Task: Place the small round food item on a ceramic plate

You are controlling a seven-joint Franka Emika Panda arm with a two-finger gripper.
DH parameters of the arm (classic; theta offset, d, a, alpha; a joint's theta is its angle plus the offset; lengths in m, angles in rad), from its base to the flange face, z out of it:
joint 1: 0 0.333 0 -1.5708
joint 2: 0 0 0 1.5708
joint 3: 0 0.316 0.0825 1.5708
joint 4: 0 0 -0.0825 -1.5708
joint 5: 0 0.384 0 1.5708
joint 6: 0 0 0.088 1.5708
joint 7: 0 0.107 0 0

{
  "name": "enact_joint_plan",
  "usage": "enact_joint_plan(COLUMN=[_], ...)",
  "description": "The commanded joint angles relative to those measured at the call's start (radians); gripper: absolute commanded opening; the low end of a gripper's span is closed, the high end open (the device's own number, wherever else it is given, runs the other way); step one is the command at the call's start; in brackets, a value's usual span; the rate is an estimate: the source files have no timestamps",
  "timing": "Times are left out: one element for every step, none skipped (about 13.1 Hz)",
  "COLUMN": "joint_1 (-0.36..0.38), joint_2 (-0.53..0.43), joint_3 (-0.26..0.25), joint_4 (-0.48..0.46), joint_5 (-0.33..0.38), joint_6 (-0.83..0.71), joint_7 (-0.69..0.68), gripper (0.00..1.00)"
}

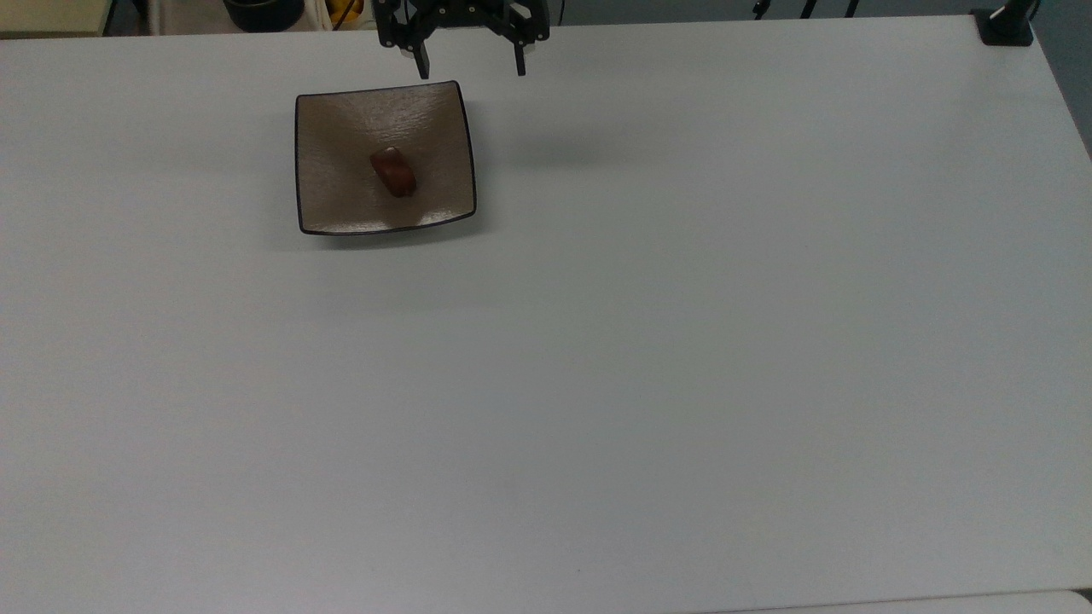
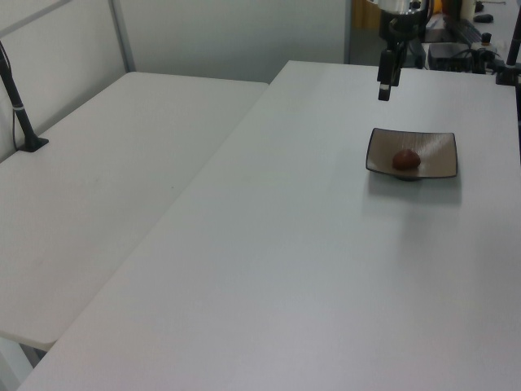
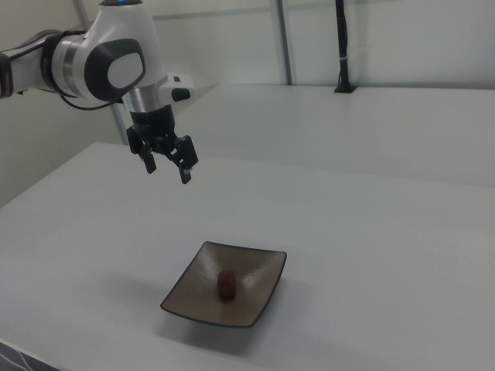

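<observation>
No brand mark, label or legible writing appears on any item.

Landmark: the ceramic plate [image 1: 333, 136], a square glossy brown dish with a thin black rim and upturned edges, standing on the white table [image 1: 648, 358].

Top view, left to right:
- The plate sits in the far left part of the table.
- The small round food item [image 1: 394, 172] lies on the plate, near its centre and slightly toward the top view's right. It is a dark reddish-brown lump. Its long axis runs diagonally, from the plate's far left toward its near right.
- The gripper [image 1: 471, 61] is beyond the plate's far right corner, clear of the rim. Its two fingers are spread wide and grasp nothing.
- A black clamp base [image 1: 1007, 24] sits at the table's far right corner, well apart from the plate.

Left view: a second table [image 2: 106, 187] adjoins on the left view's left, carrying a black post [image 2: 18, 98]. The gripper [image 2: 383, 88] hangs above the table, left of and beyond the plate [image 2: 435, 147]; the food item [image 2: 406, 160] rests at the plate's centre.

Right view: the white arm [image 3: 100, 62] enters from the right view's left. The gripper [image 3: 166, 168] is raised well above the plate [image 3: 193, 294], released. Nothing stands between gripper and plate. The food item [image 3: 227, 284] rests at the plate's centre.
</observation>
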Motion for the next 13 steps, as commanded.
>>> enact_joint_plan(joint_1=[0.01, 0.01, 0.01, 0.011, 0.026, 0.029, 0.031, 0.031, 0.031, 0.031, 0.028, 0.028, 0.028], joint_2=[-0.002, -0.002, -0.002, -0.004, -0.004, -0.005, -0.005, -0.005, -0.004, -0.004, -0.002, -0.001, -0.004], joint_3=[-0.01, -0.01, -0.01, -0.007, -0.006, -0.006, -0.006, -0.006, -0.006, -0.006, -0.006, -0.006, -0.006], joint_4=[-0.001, -0.001, -0.001, -0.001, -0.001, -0.003, -0.003, -0.003, -0.003, -0.003, -0.003, -0.004, -0.006], joint_5=[-0.025, -0.033, -0.034, -0.048, -0.089, -0.109, -0.11, -0.111, -0.113, -0.113, -0.11, -0.11, -0.11], joint_6=[0.007, 0.01, 0.008, 0.004, -0.004, -0.016, -0.018, -0.016, -0.016, -0.015, -0.01, -0.012, -0.018], joint_7=[0.018, 0.018, 0.017, 0.018, 0.018, 0.018, 0.018, 0.018, 0.018, 0.018, 0.018, 0.018, 0.018], gripper=[1.0, 1.0, 1.0, 1.0, 1.0, 1.0, 1.0, 1.0, 1.0, 1.0, 1.0, 1.0, 1.0])
